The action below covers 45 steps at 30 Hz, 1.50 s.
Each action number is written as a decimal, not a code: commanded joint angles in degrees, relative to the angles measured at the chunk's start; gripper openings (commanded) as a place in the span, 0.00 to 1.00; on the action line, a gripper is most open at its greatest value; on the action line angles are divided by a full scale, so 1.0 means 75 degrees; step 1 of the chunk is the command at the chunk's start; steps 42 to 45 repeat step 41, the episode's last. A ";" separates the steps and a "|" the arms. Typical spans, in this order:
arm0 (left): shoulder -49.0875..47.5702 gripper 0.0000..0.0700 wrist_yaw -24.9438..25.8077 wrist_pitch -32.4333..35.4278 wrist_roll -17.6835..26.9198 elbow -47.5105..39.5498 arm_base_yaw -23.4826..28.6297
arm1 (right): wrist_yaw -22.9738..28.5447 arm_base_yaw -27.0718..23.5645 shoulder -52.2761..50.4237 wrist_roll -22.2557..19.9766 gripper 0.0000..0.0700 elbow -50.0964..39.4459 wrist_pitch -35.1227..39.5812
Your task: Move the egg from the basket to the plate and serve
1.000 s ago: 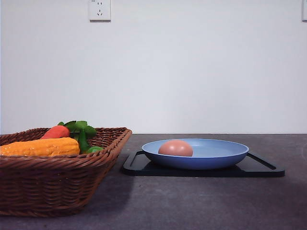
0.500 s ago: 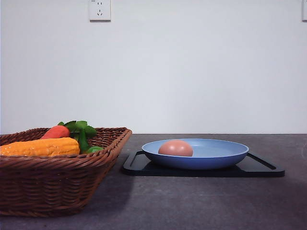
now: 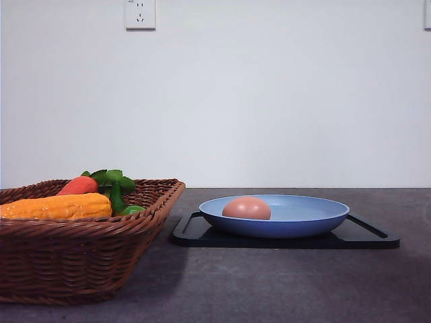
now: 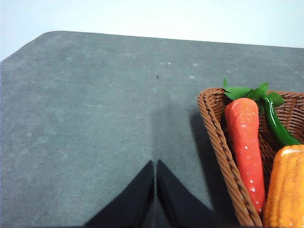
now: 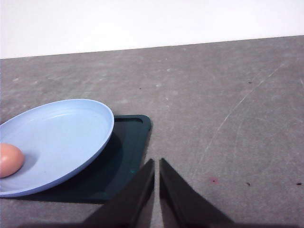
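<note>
1. My left gripper [image 4: 155, 190] is clenched: its two dark fingers meet with only a hairline seam between them, and they grasp nothing, hanging over bare grey tabletop [image 4: 85, 123]
2. My right gripper [image 5: 156, 190] is likewise pressed closed and empty, its fingertips above the table just beside the corner of the flat black rectangular tray [image 5: 126, 156]
3. Taking that tray as the landmark: the wide shallow light blue round plate [image 3: 303, 215] sits on top of it, its rim overhanging the tray's near edge in the right wrist view
4. The small smooth reddish-tan oval egg [image 3: 246, 208] lies inside the plate, toward the side that faces the basket, resting on the plate's floor and apart from both grippers
5. To the left of the tray in the front view stands the large dark brown woven wicker basket [image 3: 74, 259], near the tray but not touching it
6. Inside the basket lie an orange corn cob [image 3: 57, 206], a red-orange carrot with green leaves [image 4: 244, 142] and a slim green pepper [image 4: 278, 126], packed side by side against the woven wall
</note>
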 commanded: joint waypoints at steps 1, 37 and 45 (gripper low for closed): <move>-0.0020 0.00 -0.0003 -0.0278 -0.0015 -0.0050 0.0017 | 0.0022 0.0032 -0.0012 0.0073 0.00 -0.0035 0.0090; -0.0020 0.00 -0.0003 -0.0278 -0.0015 -0.0050 0.0017 | 0.0022 0.0032 -0.0012 0.0073 0.00 -0.0035 0.0090; -0.0020 0.00 -0.0003 -0.0278 -0.0015 -0.0050 0.0017 | 0.0022 0.0032 -0.0012 0.0073 0.00 -0.0035 0.0090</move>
